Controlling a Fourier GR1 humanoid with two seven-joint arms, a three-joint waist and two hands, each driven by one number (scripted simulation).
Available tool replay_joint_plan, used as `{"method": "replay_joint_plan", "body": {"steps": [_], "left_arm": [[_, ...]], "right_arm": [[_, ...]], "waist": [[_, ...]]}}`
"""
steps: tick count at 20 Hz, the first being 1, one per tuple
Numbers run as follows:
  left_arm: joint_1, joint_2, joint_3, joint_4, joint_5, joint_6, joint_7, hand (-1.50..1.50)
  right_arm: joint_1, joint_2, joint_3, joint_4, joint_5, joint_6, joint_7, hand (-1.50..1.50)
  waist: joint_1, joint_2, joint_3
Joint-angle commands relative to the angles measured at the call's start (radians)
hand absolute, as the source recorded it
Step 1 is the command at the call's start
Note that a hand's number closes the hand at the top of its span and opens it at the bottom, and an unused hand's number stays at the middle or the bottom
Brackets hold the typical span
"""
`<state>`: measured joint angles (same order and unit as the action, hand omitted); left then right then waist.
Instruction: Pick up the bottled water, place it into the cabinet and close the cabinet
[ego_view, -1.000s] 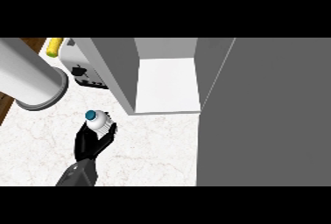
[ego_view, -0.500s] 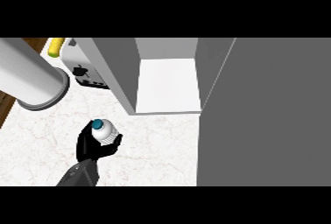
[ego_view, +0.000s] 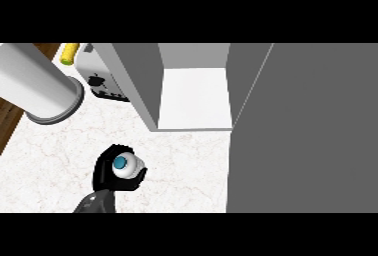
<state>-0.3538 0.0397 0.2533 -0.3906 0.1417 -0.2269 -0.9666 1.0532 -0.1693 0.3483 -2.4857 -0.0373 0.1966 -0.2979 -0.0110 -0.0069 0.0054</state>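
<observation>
Black fingers of the hand (ego_view: 111, 175) curled round the bottled water (ego_view: 127, 165); advisable to keep it upright toward the open cabinet (ego_view: 193, 100).

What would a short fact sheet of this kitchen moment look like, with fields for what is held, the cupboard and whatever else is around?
Held item: bottled water, blue cap up
Holder: one hand, curled round it; which hand unclear
Other hand: not visible
Cabinet: open, white shelf bare
Cabinet door: swung out at the view's right
Counter: white marble
Also there: toaster, grey cylinder
Bottle stored: not yet
</observation>
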Motion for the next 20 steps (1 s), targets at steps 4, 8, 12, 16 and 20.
{"method": "replay_joint_plan", "body": {"steps": [4,8,12,16,20], "left_arm": [[0.005,-0.039,-0.106,-0.105,0.113,-0.04,0.104,1.5],[0.003,-0.039,-0.296,-0.125,0.263,0.041,0.109,1.5],[0.0,-0.04,-0.365,-0.333,0.319,0.137,0.283,1.5],[-0.047,-0.04,-0.454,-0.456,0.287,0.313,0.35,1.5],[-0.093,-0.039,-0.571,-0.514,0.324,0.483,0.383,1.5]], "right_arm": [[0.034,-0.012,-0.009,-0.019,-0.013,0.016,-0.044,-1.5],[0.035,-0.031,-0.021,-0.087,-0.057,0.02,0.016,-1.5],[-0.022,-0.013,-0.025,-0.086,-0.058,-0.01,0.074,-1.5],[0.007,-0.024,-0.054,-0.019,-0.072,0.024,-0.014,-1.5],[-0.028,-0.012,-0.039,-0.1,-0.077,-0.009,0.082,-1.5]], "waist": [[0.0,-0.004,-0.004],[-0.012,-0.002,-0.006],[0.012,-0.002,-0.004],[-0.002,-0.005,-0.003],[-0.006,0.003,-0.005]]}}
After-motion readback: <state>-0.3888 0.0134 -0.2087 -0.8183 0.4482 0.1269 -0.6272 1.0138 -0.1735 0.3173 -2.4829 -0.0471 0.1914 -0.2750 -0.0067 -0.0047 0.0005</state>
